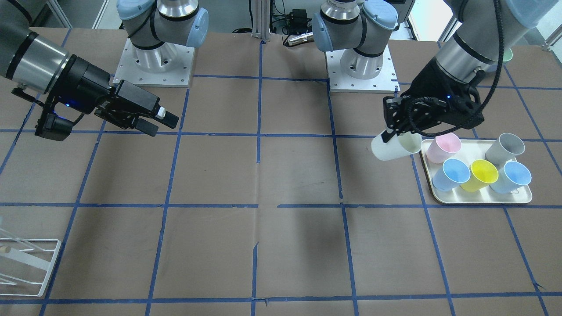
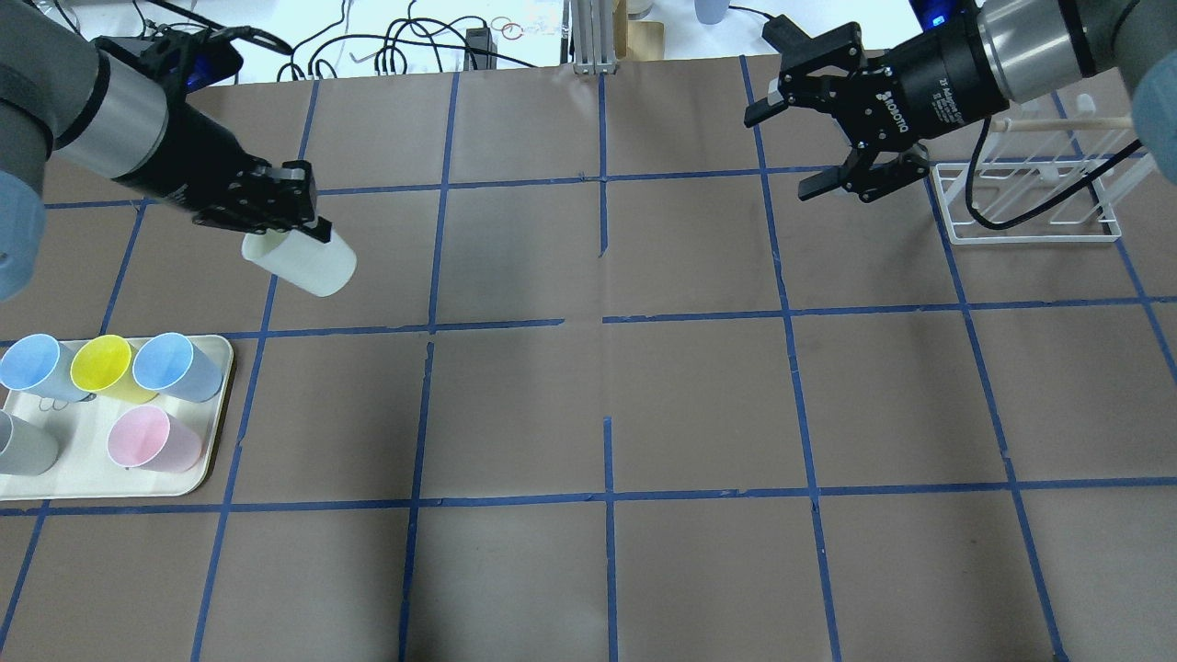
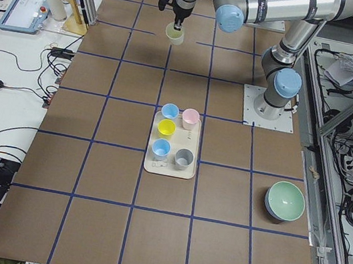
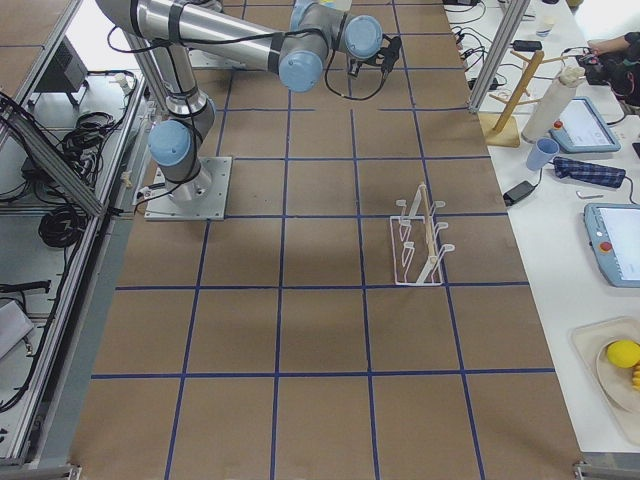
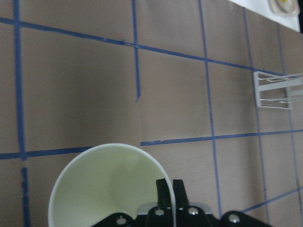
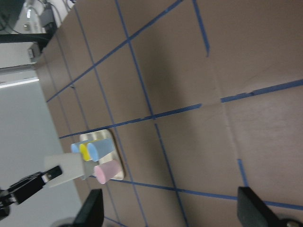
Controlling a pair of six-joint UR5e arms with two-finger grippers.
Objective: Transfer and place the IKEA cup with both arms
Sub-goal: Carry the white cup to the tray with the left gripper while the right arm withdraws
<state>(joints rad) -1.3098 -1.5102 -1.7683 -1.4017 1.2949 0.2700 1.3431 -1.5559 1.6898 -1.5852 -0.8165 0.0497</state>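
The IKEA cup (image 2: 299, 262) is off-white and tilted on its side in the air, above the table, beside the tray. My left gripper (image 2: 317, 230) is shut on its rim, one finger inside and one outside. The left wrist view shows the cup's open mouth (image 5: 109, 184) with the fingers (image 5: 163, 194) pinching the rim. In the front-facing view the cup (image 1: 395, 148) hangs from the left gripper (image 1: 388, 136). My right gripper (image 2: 786, 154) is open and empty, far across the table near the rack, and it points toward the cup. It also shows in the front-facing view (image 1: 161, 124).
A cream tray (image 2: 216, 405) at the left holds two blue cups, a yellow cup (image 2: 101, 363), a pink cup (image 2: 147, 439) and a grey cup (image 2: 23, 446). A white wire rack (image 2: 1030, 198) stands at the right. A green bowl (image 3: 285, 201) sits near the left arm's base.
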